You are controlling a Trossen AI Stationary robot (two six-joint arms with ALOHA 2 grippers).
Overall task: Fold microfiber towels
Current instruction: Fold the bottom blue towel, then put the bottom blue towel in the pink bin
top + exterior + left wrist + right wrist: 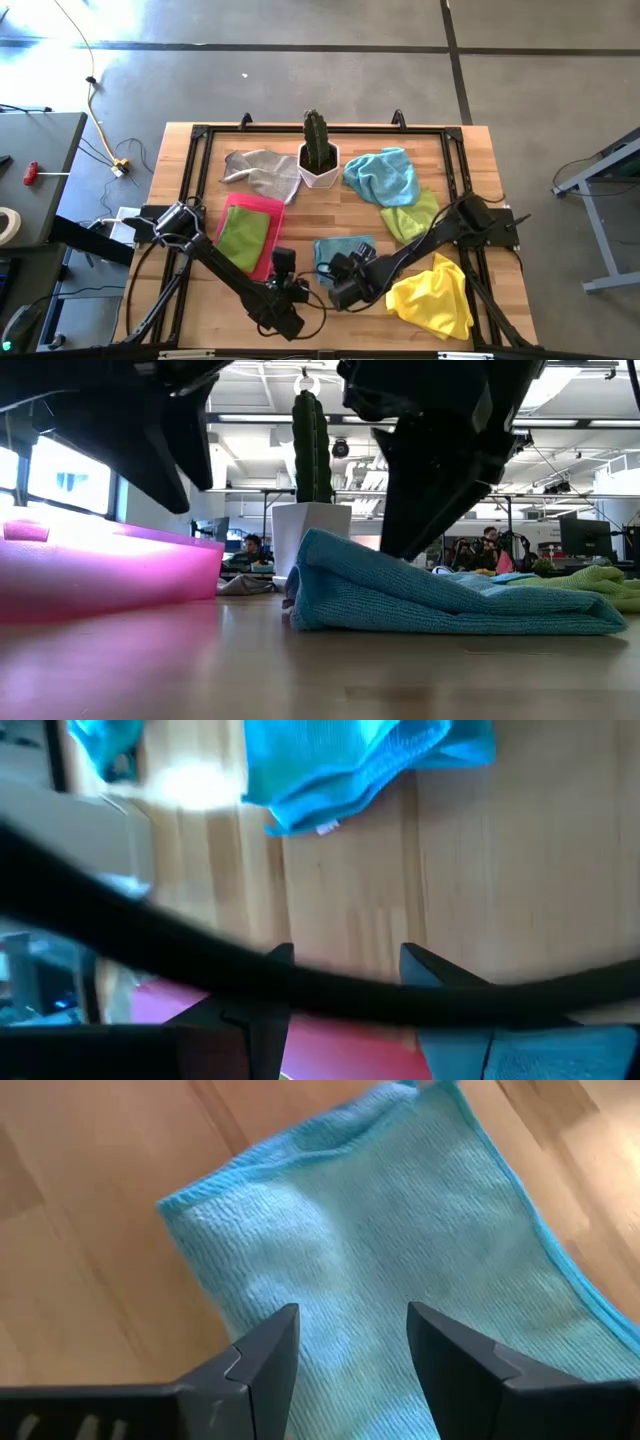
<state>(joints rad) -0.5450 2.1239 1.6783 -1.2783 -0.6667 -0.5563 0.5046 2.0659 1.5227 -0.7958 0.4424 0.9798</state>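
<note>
Near the bottom middle of the high view, we're hovering our right gripper (pixel 348 1342), fingers spread, over the folded blue towel (pixel 340 250). We're parking our left gripper (pixel 340 955) open beside the pink tray (pixel 268 207). No readable writing anywhere.

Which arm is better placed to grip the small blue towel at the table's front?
Probably the right. Its tool hangs open directly over the small blue towel, fingers straddling the cloth. The left tool, also open, sits over bare wood beside the pink tray.
</note>
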